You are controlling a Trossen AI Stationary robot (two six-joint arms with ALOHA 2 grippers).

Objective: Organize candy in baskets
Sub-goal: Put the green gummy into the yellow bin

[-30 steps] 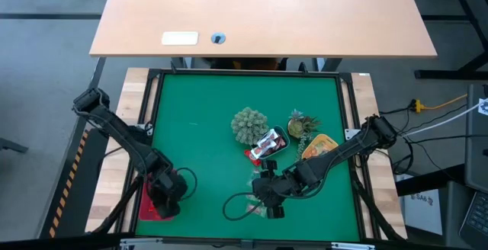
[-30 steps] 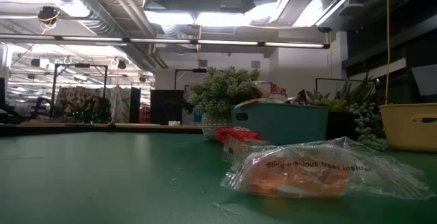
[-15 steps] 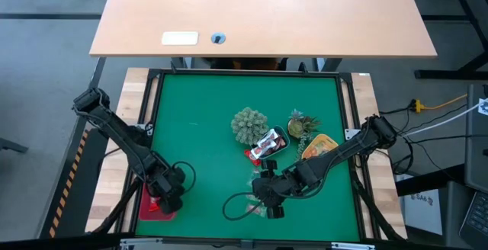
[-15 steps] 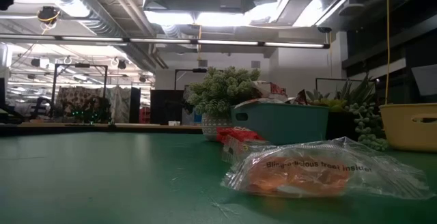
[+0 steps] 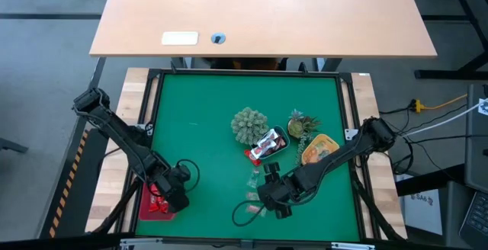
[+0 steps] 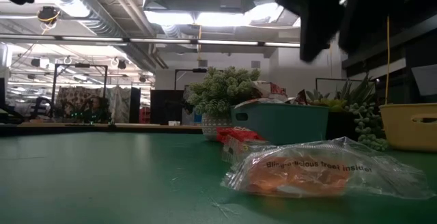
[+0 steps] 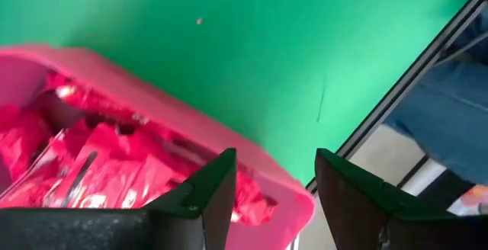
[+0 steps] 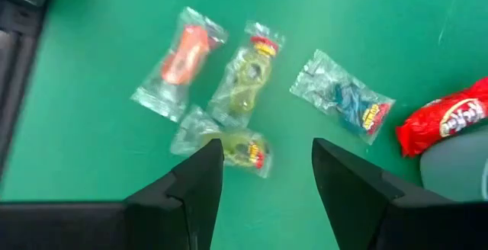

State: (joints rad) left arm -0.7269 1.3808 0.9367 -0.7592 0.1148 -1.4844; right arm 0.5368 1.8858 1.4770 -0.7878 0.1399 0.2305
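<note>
Once parted over the red basket (image 7: pixel 282 185) of red-wrapped candy (image 7: pixel 91 174), left gripper (image 7: pixel 273 175) fingers held nothing; right gripper (image 8: pixel 267 172), fingers spread, lowered above clear-wrapped sweets (image 8: pixel 244 90) on the table (image 5: pixel 206 166).

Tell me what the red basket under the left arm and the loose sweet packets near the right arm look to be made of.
The red basket looks like moulded plastic: smooth, matte, with a rounded, uniform rim. The sweets inside it seem wrapped in shiny red foil or film, judging by the creases and glints. The loose packets look like clear thin plastic film: crinkled edges, with the coloured sweet showing through.
</note>
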